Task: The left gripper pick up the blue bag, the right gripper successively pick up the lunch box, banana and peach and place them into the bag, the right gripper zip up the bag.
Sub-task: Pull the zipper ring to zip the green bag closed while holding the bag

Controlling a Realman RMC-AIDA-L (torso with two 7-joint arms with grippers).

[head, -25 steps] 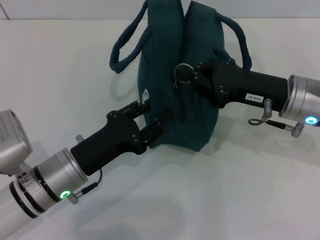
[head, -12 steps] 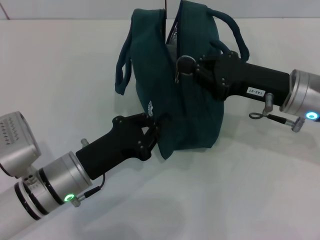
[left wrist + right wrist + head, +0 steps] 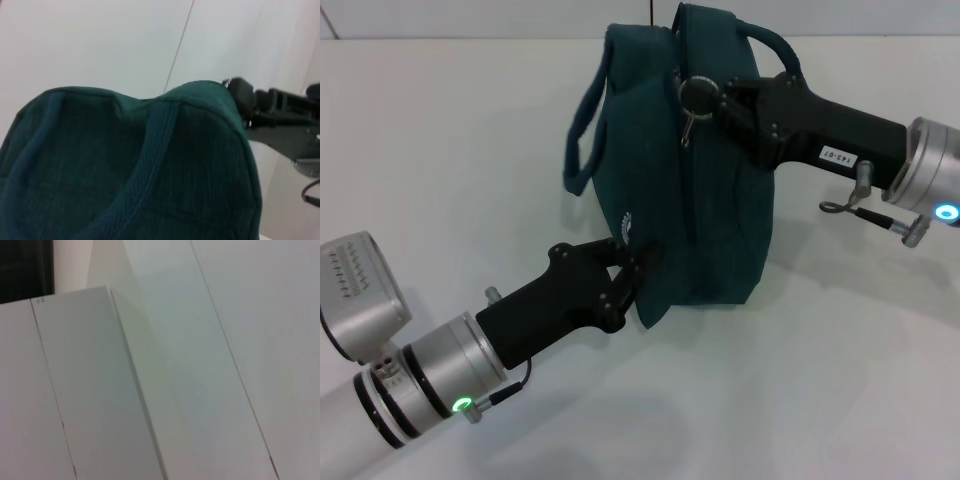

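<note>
Jaws of the left gripper [image 3: 628, 272] are pinched shut on the fabric at the lower near corner of the blue bag [image 3: 650, 180], which stands upright on the white table [image 3: 450, 150]. Up at the bag's top seam, the right gripper [image 3: 705, 97] is closed on the zipper's ring pull [image 3: 692, 95]. No lunch box, banana or peach shows outside, so zipping looks to be the step in hand, and the seam appears mostly closed. Next, I judge, the right arm must draw the pull along the seam to its end while the left holds the bag taut.
</note>
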